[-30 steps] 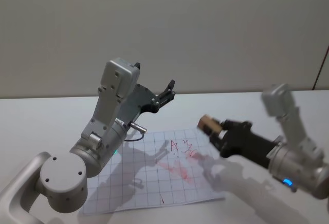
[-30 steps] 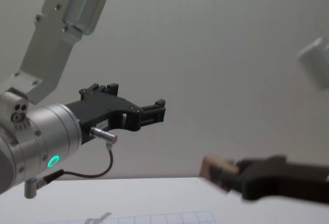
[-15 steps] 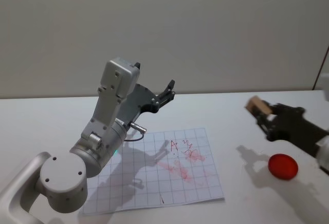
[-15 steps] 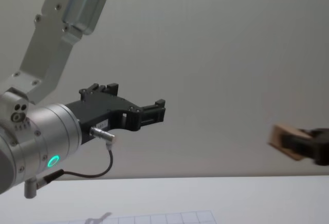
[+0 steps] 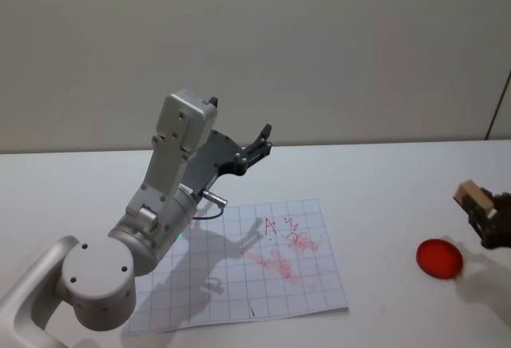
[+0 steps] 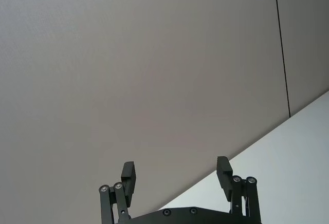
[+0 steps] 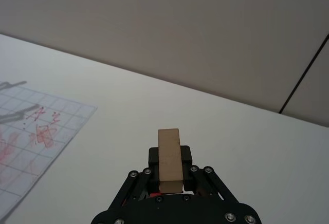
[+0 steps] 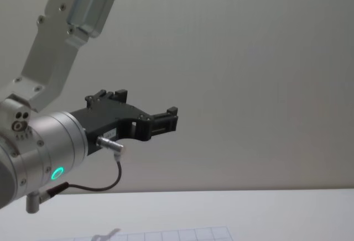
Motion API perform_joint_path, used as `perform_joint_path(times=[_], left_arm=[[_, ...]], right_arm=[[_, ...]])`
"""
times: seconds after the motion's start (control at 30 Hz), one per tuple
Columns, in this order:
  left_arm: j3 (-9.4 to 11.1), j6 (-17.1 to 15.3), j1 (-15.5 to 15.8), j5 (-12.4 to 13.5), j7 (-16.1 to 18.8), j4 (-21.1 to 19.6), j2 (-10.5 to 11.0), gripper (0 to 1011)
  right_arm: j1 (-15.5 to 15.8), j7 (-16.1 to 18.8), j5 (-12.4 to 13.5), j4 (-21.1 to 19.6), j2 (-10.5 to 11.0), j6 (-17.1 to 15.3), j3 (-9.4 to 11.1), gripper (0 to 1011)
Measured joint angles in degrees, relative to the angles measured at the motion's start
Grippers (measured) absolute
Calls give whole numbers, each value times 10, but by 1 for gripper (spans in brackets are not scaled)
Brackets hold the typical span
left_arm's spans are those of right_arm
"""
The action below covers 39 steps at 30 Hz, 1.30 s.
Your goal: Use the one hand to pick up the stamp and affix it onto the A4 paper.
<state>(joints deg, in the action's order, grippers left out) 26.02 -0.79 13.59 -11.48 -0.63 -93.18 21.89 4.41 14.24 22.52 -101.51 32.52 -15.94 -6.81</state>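
Observation:
The stamp (image 5: 473,197), a light-brown wooden block, is held at the far right edge of the head view, just above and right of a red round pad. My right gripper (image 5: 484,212) is shut on it, well clear of the paper. The right wrist view has the stamp (image 7: 169,158) standing on end between the jaws of the right gripper (image 7: 170,176). The A4 paper (image 5: 255,284) is a gridded sheet with red marks, flat on the white table, and shows again in the right wrist view (image 7: 31,147). My left gripper (image 5: 260,141) hangs raised above the paper's far edge, open and holding nothing (image 6: 176,175).
A red round pad (image 5: 440,258) lies on the table to the right of the paper. The left arm's silver body (image 5: 160,204) stands over the paper's left part. Bare white table (image 5: 375,196) lies between paper and pad.
My right gripper has carried the stamp from above the paper's right side out to the right, past the red pad. The left arm has not moved.

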Motion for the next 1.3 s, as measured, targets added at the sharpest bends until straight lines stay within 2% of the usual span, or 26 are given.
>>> perform_joint_path(times=[0.2, 0.5, 0.87, 1.3], left_arm=[[0, 0, 0, 0, 0, 0, 0, 1001], [0, 0, 0, 0, 0, 0, 0, 1001], [0, 0, 0, 0, 0, 0, 0, 1001], [0, 0, 0, 0, 0, 0, 0, 1001]], right_arm=[[12, 2, -4, 5, 10, -9, 3, 220], [15, 17, -23, 19, 12, -25, -3, 220], [8, 29, -39, 39, 3, -43, -14, 220], [-14, 42, -56, 60, -16, -46, -28, 221]])
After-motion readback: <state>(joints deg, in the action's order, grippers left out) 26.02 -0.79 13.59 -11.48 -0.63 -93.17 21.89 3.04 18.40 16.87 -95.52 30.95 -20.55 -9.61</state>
